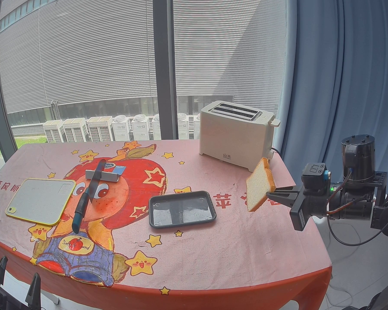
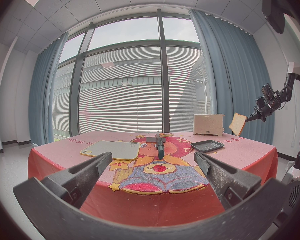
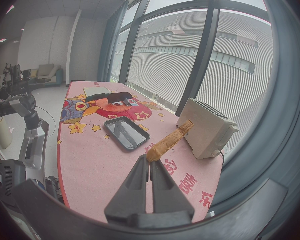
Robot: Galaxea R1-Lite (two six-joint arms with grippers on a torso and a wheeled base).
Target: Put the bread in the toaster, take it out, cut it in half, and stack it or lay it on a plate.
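Nothing, we judge, is finished yet: our right gripper [image 1: 271,193], fingers [image 3: 136,180] closed on the bread [image 1: 259,186], holds it above the table [image 1: 245,255]'s right edge near the toaster [image 1: 235,134]; our left gripper [image 2: 152,157] is wide open, empty

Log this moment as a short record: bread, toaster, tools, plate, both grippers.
bread: one slice, held in the air near the right edge of the table, in front of the toaster
right gripper: shut on the bread's lower corner
toaster: far right of the table, bread not yet in it
tray: dark, mid-table
knife: propped on a small rest, right of the cutting board
left gripper: open, low by the table's near left edge
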